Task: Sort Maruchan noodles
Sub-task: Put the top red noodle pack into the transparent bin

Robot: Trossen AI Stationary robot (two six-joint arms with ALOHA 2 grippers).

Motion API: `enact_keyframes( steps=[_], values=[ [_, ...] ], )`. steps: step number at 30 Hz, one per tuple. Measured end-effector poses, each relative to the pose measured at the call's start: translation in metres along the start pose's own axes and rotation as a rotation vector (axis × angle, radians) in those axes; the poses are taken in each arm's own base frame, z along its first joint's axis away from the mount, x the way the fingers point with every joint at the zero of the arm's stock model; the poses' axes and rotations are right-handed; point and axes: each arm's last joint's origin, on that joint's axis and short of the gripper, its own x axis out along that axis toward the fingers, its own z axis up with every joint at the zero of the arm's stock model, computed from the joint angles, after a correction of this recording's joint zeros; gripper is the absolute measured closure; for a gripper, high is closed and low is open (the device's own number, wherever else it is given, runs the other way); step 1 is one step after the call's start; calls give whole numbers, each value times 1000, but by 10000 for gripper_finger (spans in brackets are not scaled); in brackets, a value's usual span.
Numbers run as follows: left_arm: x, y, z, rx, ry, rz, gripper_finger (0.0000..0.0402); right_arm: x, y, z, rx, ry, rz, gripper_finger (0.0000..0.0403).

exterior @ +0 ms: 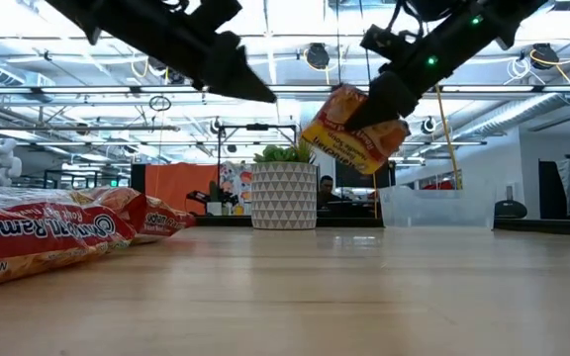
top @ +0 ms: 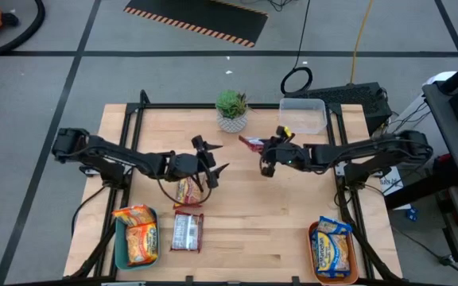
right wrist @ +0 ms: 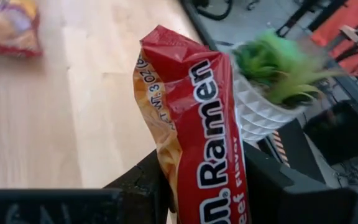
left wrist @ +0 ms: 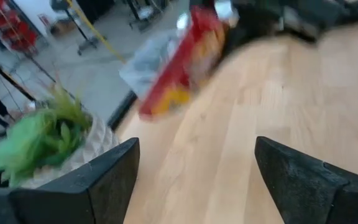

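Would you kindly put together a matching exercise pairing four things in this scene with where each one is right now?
Things:
1. red packet
2. plant
3. yellow-and-blue packets
4. clear tub

Places:
A. in the orange tray at the near right corner
B. at the table's far edge, right of the plant
C. held up in the right gripper
D. middle of the table's far edge

Pairs: 1-C, 2-D, 3-A, 4-B

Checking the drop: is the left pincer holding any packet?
No: the left pincer stands open and empty above the bare wooden table.
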Motion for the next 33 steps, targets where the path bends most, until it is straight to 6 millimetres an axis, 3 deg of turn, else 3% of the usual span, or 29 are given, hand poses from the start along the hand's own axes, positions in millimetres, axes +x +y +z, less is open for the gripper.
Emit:
enact_keyframes(
  steps=[8, 24, 33],
  values=[
    [-8, 0, -2, 19, 50, -13, 78, -27, -25, -12, 172, -80, -141, 269],
    [-13, -8, -8, -58, 112, -37, 78, -68, -59, -80, 463, -713, -457, 268],
    [-20, -18, -10, -76, 132, -65, 78, -63, -77, -84, 510, -613, -690, 268]
  ],
)
